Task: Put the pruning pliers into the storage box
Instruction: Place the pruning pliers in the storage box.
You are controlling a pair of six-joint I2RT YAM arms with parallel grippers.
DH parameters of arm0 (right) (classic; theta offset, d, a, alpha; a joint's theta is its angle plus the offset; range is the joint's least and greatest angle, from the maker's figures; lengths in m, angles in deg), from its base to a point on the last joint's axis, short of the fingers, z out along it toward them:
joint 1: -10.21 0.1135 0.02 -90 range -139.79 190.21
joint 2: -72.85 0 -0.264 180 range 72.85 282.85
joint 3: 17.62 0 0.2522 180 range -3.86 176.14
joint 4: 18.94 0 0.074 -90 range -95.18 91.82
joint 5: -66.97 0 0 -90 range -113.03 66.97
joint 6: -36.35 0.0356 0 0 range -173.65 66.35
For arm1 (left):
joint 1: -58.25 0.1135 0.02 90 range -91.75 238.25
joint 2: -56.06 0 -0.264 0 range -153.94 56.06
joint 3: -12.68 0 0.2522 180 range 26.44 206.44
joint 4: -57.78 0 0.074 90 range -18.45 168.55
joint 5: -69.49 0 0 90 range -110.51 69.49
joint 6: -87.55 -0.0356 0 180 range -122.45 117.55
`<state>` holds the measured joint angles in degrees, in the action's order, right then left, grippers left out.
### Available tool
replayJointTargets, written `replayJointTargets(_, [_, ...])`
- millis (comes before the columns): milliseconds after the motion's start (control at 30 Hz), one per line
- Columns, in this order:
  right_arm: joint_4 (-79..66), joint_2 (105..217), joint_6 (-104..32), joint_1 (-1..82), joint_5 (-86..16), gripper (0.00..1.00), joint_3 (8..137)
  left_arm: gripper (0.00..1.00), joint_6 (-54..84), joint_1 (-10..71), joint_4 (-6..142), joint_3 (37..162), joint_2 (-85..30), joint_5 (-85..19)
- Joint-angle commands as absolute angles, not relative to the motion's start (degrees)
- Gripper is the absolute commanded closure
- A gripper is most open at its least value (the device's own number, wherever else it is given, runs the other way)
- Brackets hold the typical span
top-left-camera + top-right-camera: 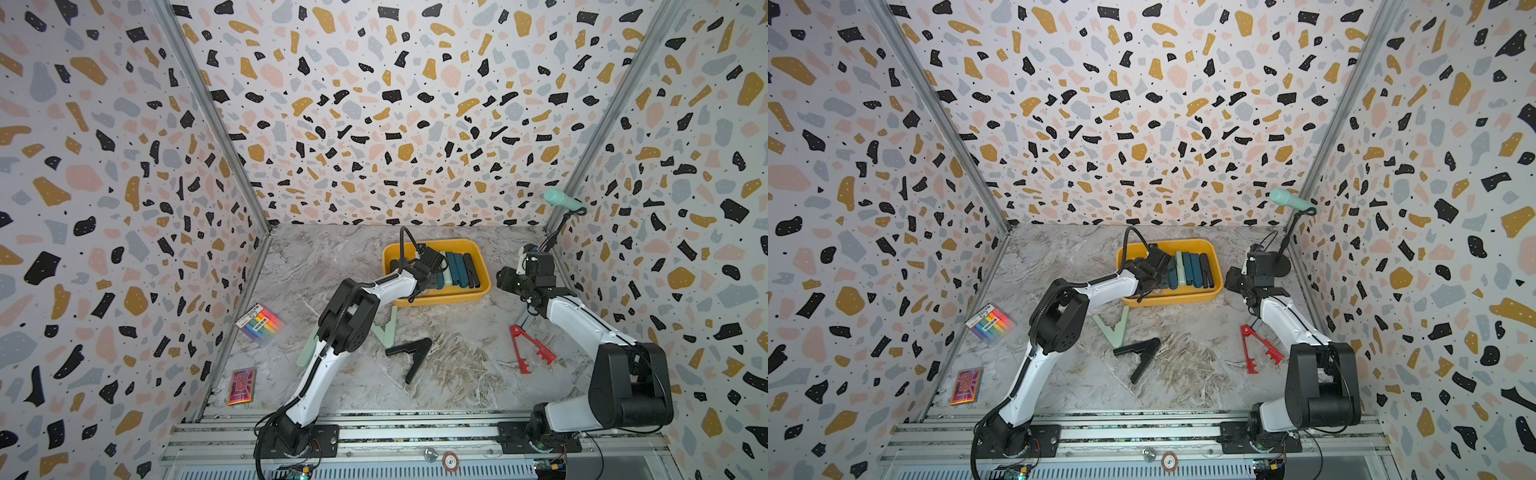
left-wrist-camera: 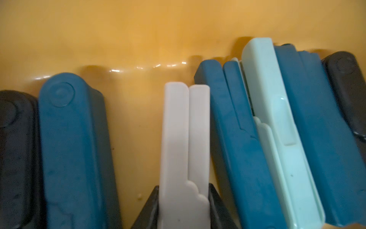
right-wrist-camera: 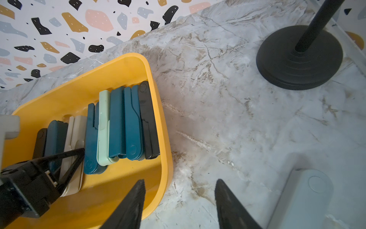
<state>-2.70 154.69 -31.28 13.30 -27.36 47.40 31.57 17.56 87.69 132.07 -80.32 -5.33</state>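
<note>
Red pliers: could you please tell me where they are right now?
In both top views the red pliers lie open on the table, outside the box, between the black pliers and the right arm.

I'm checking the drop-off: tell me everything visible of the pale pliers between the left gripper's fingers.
The pale pliers look like matte off-white plastic: two flat, straight arms folded shut side by side, one with a stepped edge. They lie flat in the yellow storage box, between a round-pivot teal pair and a notched teal pair. The left gripper flanks both sides; whether it grips is unclear.
</note>
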Motion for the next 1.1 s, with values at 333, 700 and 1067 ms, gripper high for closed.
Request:
replayJointTargets(333, [-4.3,153.3,-31.6,12.0,-29.6,0.41,46.3,0.51,31.0,17.4,90.0,136.8,-82.7,-4.1])
replayJointTargets(700, [-4.2,153.3,-31.8,11.4,-29.6,0.41,46.1,0.94,30.9,17.3,88.5,136.9,-82.8,-5.0])
replayJointTargets(1067, [-4.0,152.4,-32.0,10.4,-29.7,0.41,45.4,0.76,32.7,17.3,87.6,136.6,-82.0,-6.5])
